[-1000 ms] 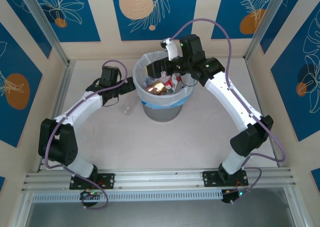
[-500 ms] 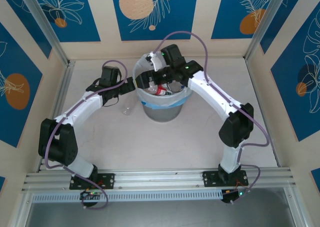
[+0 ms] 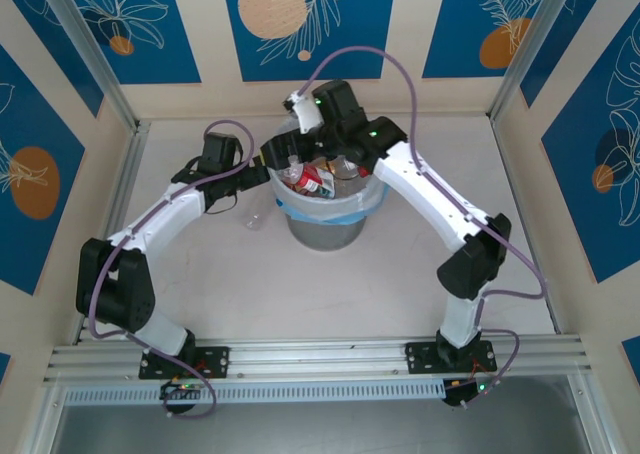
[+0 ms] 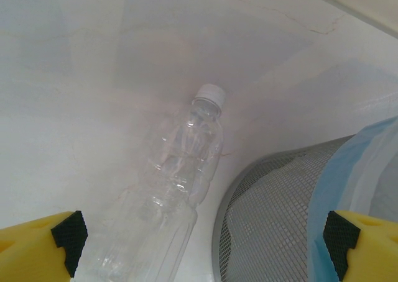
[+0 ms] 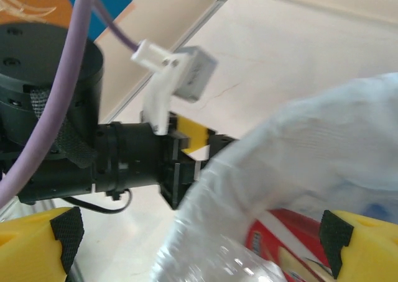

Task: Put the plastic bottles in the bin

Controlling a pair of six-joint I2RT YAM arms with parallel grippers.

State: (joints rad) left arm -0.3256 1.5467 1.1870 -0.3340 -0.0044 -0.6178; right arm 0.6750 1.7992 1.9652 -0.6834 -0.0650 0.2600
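Bin (image 3: 325,232), grey mesh lined with a blue-edged white bag (image 3: 340,206), holds red-labelled bottles (image 3: 312,179), their print too blurred to read. One clear, white-capped bottle (image 4: 180,189) lies on the table (image 3: 400,274) just beside it, under my left pincer (image 4: 205,251), fingers spread wide. My right pincer (image 5: 199,245) gapes, released, over the rim.

Count: one bin (image 3: 325,229), two arms: left arm (image 3: 170,214), right arm (image 3: 430,189). One clear white-capped bottle (image 4: 180,170) lay on the table (image 3: 300,284) beside the bin. Inside the bin, one red-labelled bottle (image 3: 312,179) showed, plus more clear bottles too jumbled to count exactly.
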